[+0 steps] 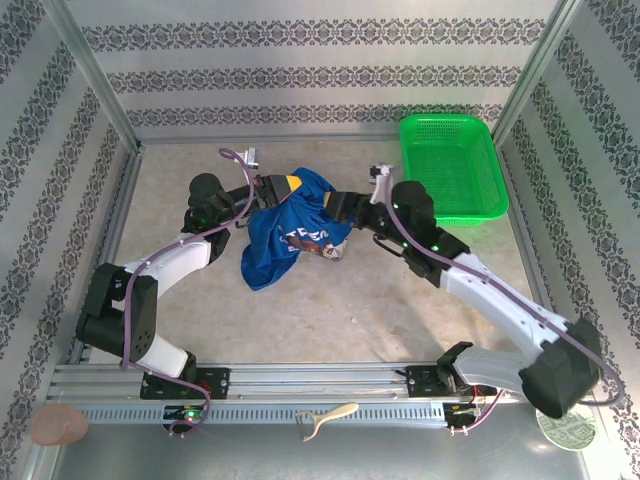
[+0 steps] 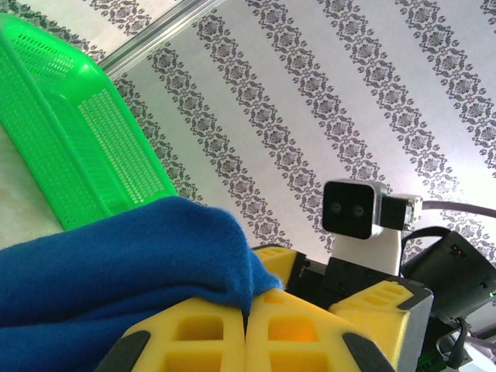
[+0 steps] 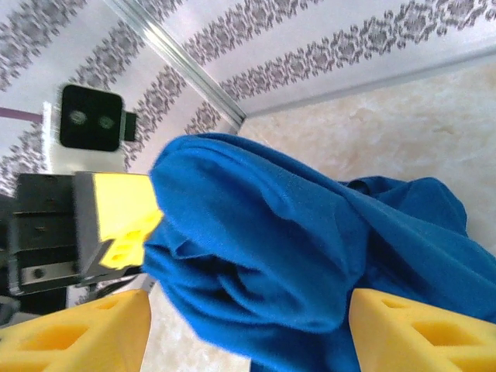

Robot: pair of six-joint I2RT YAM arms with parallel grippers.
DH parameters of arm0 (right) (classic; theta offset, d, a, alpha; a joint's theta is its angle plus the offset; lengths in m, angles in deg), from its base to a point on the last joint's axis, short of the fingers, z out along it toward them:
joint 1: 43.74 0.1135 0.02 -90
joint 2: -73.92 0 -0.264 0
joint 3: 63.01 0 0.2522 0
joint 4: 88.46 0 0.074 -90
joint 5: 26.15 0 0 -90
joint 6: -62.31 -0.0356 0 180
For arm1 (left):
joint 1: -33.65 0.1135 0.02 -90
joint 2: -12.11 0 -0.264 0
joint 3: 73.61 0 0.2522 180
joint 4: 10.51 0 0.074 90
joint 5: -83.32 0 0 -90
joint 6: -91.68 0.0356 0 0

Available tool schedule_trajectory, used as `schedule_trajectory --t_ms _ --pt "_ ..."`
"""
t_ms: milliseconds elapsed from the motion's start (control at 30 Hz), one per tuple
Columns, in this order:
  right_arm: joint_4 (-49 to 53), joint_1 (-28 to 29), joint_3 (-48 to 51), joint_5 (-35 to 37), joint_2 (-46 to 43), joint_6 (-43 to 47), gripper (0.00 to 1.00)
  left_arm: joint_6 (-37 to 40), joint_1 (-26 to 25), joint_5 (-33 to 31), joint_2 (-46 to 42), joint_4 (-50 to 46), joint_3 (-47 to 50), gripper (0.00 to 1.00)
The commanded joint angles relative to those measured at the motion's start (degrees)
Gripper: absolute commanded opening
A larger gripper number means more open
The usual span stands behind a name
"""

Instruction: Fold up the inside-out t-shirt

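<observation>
**Blue shirt caught between my two grippers at mid-table**

At the near edge, seen from the top camera, a cream-coloured tool [image 1: 326, 418] lies on the metal rail at 6 o'clock, with a brownish round object [image 1: 58, 425] at 7 o'clock. Beyond them my arms reach in over the table [image 1: 350, 310] and meet at the inside-out t-shirt [image 1: 285, 235], a bunched royal-blue heap just 11 o'clock of the table's centre. White and red lettering [image 1: 306, 240] shows on its upper face.

My left gripper [image 1: 288, 183] bites the heap at its 12 o'clock edge. Its wrist view shows the yellow fingers [image 2: 194, 333] pressed together, a fold of blue cloth [image 2: 101, 263] pinched at their tips.

My right gripper [image 1: 336, 206] sits at the heap's 2 o'clock. Its jaws stand wide, one yellow finger [image 3: 77, 329] at each side, and the cloth [image 3: 294, 256] hangs loose between them, clamped by neither.

Farther off, a green mesh basket [image 1: 450, 170] rests in the 2 o'clock corner against the patterned wall [image 1: 300, 60].
</observation>
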Motion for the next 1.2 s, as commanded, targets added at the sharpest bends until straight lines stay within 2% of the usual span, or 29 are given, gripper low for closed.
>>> schedule_trajectory --t_ms 0,100,133,167,233,433,500,567,600,700,833,967,1167 --pt "2.02 0.54 -4.16 1.24 6.63 3.35 0.69 1.78 0.44 1.08 -2.23 -0.15 -0.85 0.00" --pt "1.14 0.33 -7.53 -0.50 12.99 3.97 0.62 2.30 0.38 1.14 -2.68 -1.57 -1.30 0.00" --pt "0.73 0.01 -8.52 -1.77 14.52 3.89 0.51 2.51 0.38 1.00 -2.76 -2.13 -1.42 0.00" --pt "0.16 -0.29 -8.89 -2.76 15.43 3.85 0.32 2.63 0.48 0.89 -2.69 -2.62 -1.41 0.00" --pt "-1.09 -1.39 -8.59 -5.29 15.19 3.21 0.00 2.72 0.73 -0.15 -2.49 -4.07 -1.14 0.00" --pt "-5.57 -6.71 -3.83 -17.92 7.41 0.59 0.00 8.36 3.94 -8.88 -1.25 -17.35 -0.40 0.00" --pt "-10.21 -8.58 -1.60 -24.08 4.96 -1.64 0.00 10.25 4.80 -10.41 0.27 -20.45 -1.22 0.15" --pt "-15.12 -9.61 -0.11 -28.63 3.82 -3.70 0.00 11.83 4.83 -10.41 1.62 -22.26 -2.34 0.40" --pt "-16.96 -10.02 0.33 -30.29 3.79 -4.32 0.00 12.16 4.82 -10.18 1.92 -22.85 -2.69 0.48" --pt "-22.57 -11.03 1.28 -33.40 4.84 -7.31 0.00 12.94 4.81 -10.32 0.53 -23.48 -2.18 0.59" --pt "-28.99 -11.89 2.08 -35.26 7.66 -11.20 0.00 18.14 3.21 -12.46 -5.54 -30.55 -1.57 0.61" --pt "-33.71 -12.12 2.03 -36.58 10.75 -14.85 0.00 29.02 -2.78 -17.09 -10.47 -42.94 -5.32 0.63" --pt "-33.89 -12.12 2.68 -35.10 11.09 -15.61 0.00 44.03 -10.15 -24.31 -8.41 -56.65 -13.82 0.65"
